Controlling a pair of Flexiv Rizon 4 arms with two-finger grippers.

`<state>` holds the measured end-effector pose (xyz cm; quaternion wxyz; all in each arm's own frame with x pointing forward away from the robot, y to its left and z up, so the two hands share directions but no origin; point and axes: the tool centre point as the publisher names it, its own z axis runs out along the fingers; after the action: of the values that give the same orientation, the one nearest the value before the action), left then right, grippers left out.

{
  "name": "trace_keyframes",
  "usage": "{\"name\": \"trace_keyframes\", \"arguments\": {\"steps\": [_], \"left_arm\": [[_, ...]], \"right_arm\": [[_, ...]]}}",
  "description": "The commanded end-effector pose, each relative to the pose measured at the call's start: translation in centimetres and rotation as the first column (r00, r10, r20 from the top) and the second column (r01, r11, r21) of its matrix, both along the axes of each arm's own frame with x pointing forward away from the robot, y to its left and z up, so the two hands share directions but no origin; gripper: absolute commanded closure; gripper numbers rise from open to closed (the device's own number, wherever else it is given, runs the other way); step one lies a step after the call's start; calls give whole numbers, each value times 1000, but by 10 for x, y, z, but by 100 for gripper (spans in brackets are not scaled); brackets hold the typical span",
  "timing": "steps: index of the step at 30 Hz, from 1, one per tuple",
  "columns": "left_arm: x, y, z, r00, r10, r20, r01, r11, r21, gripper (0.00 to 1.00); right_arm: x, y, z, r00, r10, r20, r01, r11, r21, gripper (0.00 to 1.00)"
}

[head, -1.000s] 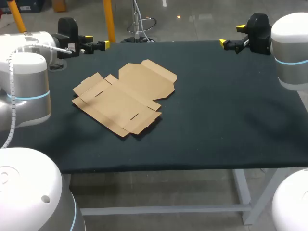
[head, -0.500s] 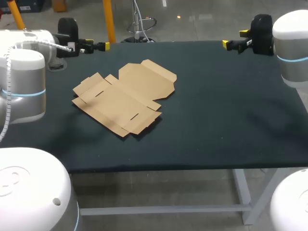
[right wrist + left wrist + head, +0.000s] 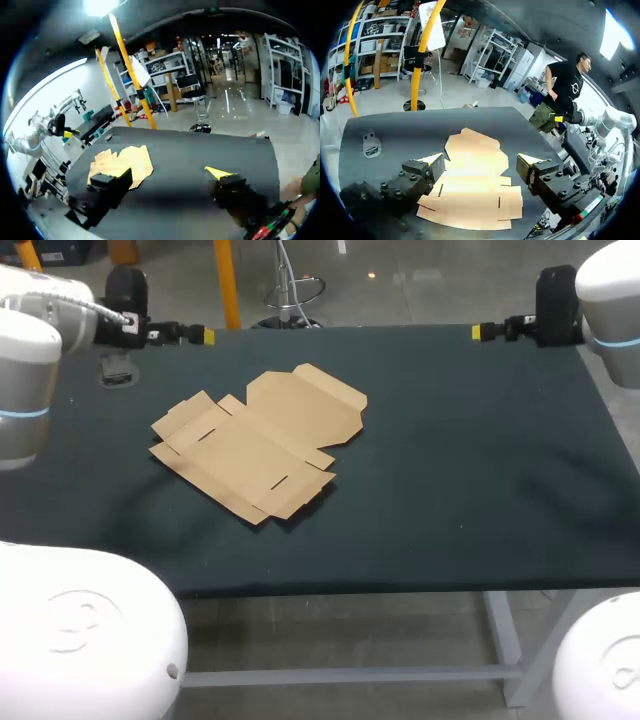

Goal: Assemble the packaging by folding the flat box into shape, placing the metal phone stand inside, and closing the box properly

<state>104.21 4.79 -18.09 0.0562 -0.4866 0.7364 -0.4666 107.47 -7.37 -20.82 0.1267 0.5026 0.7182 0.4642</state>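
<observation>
See the flat box (image 3: 258, 438) lying unfolded on the dark table (image 3: 480, 490), left of the middle, flaps spread out to every side and nothing touching it. Find it again ahead of the left gripper (image 3: 481, 162), showing through the gap between two fingers held wide apart, with no contact. Place that gripper, from the head view, above the table's far left corner, pointing inward along the far edge. Make out a small flat grey metal piece (image 3: 117, 372) near that corner, apart from the box; perhaps the phone stand, though too small to tell. Place the right gripper (image 3: 165, 177) at the far right corner, fingers likewise spread with nothing between them, the box well apart from it.
</observation>
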Motion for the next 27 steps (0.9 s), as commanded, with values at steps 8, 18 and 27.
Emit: {"name": "trace_keyframes", "arguments": {"steps": [8,18,27], "left_arm": [[-12,16,-1,952,-104,-289,129,989,69,0],[-12,19,-1,942,-102,-320,140,985,97,0],[-6,17,0,937,-124,-327,163,982,95,0]], "right_arm": [[-24,0,-5,964,75,-257,-80,997,-6,0],[-25,2,-8,961,93,-261,-97,995,-5,0],[-25,2,-8,961,93,-261,-97,995,-5,0]]}}
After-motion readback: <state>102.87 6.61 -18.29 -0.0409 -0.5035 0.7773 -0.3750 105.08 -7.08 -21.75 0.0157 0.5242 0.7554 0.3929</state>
